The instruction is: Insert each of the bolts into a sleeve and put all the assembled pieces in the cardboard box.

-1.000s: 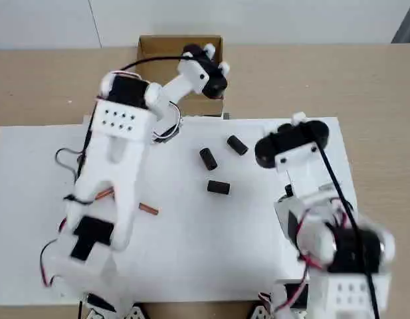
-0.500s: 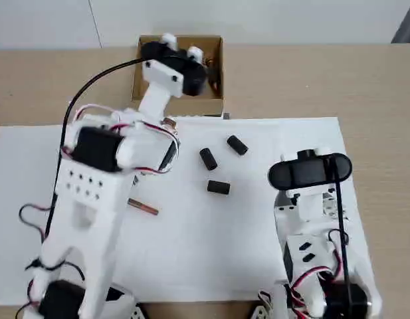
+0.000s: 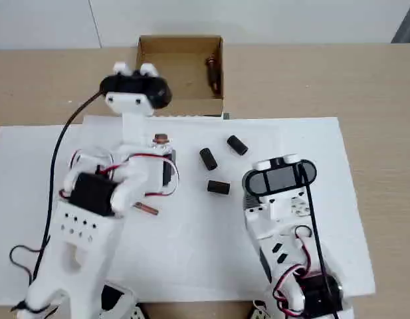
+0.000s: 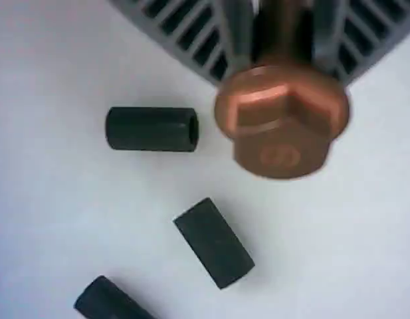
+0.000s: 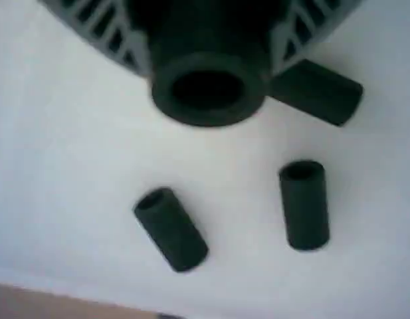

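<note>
White sheet (image 3: 211,252) covers the table (image 3: 377,80). Over it the left gripper (image 4: 279,33), drawn back from the box (image 3: 146,66), clamps a copper hex-head bolt (image 4: 281,123) by its shank. The right gripper (image 5: 211,26) has shifted nearer three loose sleeves (image 3: 218,187), short black tubes, and pinches a fourth sleeve (image 5: 208,90).

Light-brown wooden table (image 3: 377,80) with a white sheet (image 3: 211,252) on it, pale wall (image 3: 291,20) behind

The sheet lies flat and covers most of the near part of the table; bare wood shows beyond its far edge and along the right of the high view. A thin dark line slants across the wall, and a dark grey object (image 3: 409,26) juts in at the far right corner.
</note>
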Tool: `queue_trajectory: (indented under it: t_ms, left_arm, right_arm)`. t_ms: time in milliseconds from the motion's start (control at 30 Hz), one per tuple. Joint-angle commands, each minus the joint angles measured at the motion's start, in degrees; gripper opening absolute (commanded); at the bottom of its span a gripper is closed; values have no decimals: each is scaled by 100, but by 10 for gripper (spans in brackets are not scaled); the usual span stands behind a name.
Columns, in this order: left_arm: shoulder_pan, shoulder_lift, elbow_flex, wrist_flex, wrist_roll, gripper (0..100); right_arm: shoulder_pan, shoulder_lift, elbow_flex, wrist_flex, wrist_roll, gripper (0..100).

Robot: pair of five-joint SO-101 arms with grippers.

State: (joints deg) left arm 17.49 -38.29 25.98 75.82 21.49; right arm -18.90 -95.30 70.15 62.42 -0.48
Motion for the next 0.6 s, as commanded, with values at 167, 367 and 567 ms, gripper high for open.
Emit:
queue_trajectory:
  t_ms: [167, 367, 567]
  left_arm:
    - [378, -1415, 1235, -1064, 703, 6]
    - [396, -2532, 2360, -2391, 1046, 6]
    - [422, -3780, 3644, -3437, 1108, 6]
  right_arm:
    - [-822, -866, 1037, -980, -176, 2]
    - [-1429, -848, 1169, -1305, -193, 2]
    - [-1789, -848, 1345, -1490, -167, 2]
